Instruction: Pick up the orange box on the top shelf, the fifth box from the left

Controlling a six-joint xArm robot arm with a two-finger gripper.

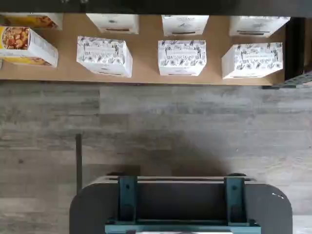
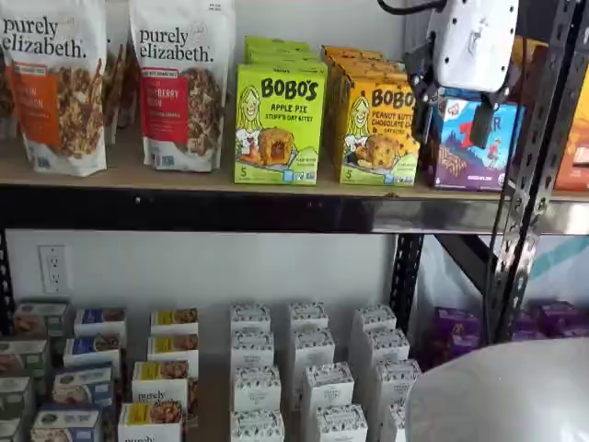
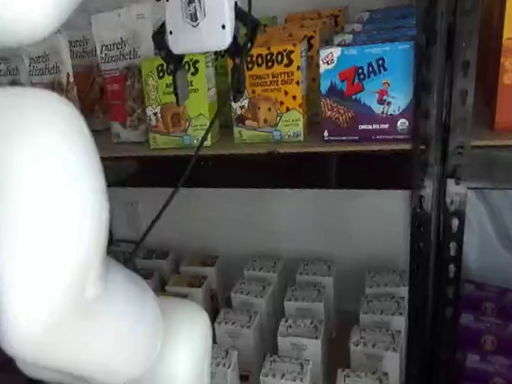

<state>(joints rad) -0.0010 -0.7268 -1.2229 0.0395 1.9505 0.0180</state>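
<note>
The orange box (image 2: 375,129) is a yellow-orange Bobo's carton standing on the top shelf (image 2: 138,175), between a green box and a blue box; it also shows in a shelf view (image 3: 270,92). The top shelf shows there too (image 3: 269,146). My gripper (image 2: 453,122) hangs in front of the shelf at box height, apart from the boxes, with its white body above. Its two black fingers show a plain gap and hold nothing. In a shelf view the gripper (image 3: 208,78) sits before the gap between the green and orange boxes. The wrist view shows neither the orange box nor the fingers.
A green Bobo's Apple Pie box (image 2: 279,124) and a blue Zbar box (image 3: 366,89) flank the orange one. Granola bags (image 2: 55,83) stand further left. A black upright (image 2: 529,166) stands to the right. Small white boxes (image 1: 181,57) fill the lower level. My white arm (image 3: 53,227) fills the near left.
</note>
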